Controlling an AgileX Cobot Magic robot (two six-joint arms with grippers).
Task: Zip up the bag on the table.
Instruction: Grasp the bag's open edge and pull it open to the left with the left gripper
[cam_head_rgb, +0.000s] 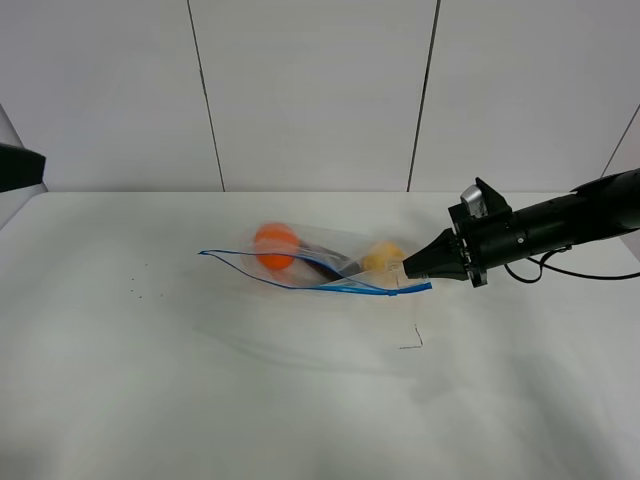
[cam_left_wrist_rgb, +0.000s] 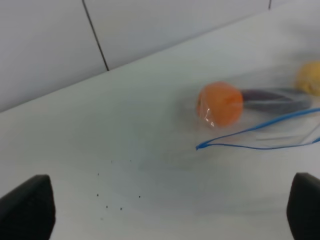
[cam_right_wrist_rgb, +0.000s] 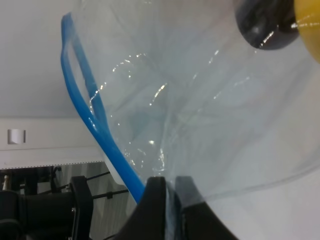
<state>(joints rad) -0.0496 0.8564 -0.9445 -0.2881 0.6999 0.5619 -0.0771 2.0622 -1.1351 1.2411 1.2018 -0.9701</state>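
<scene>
Gripping the bag (cam_head_rgb: 345, 275) at its right-hand end, the right gripper (cam_head_rgb: 408, 268) has both fingers pressed together on the clear plastic, just beside the blue zipper strip (cam_head_rgb: 300, 286). The right wrist view confirms the film is pinched between the closed fingertips (cam_right_wrist_rgb: 157, 192), with the strip running away from them.

The bag lies near the middle of the table (cam_head_rgb: 300, 420), stretched lengthwise from the right gripper toward the left arm's side. Through the plastic:
- An orange fruit (cam_head_rgb: 275, 246) sits at the end far from the right gripper.
- A yellow fruit (cam_head_rgb: 382, 256) sits close to the right gripper.
- A dark purple fruit (cam_left_wrist_rgb: 272, 100) lies between the two.

The two blue tracks of the strip meet at the bag's left corner and near the right gripper and stand apart in between, so the mouth is unsealed.

The left gripper (cam_left_wrist_rgb: 165, 210) is spread wide and holds nothing. It is over bare table, well apart from the bag's left corner. Small dark specks (cam_head_rgb: 140, 292) mark the surface there.
</scene>
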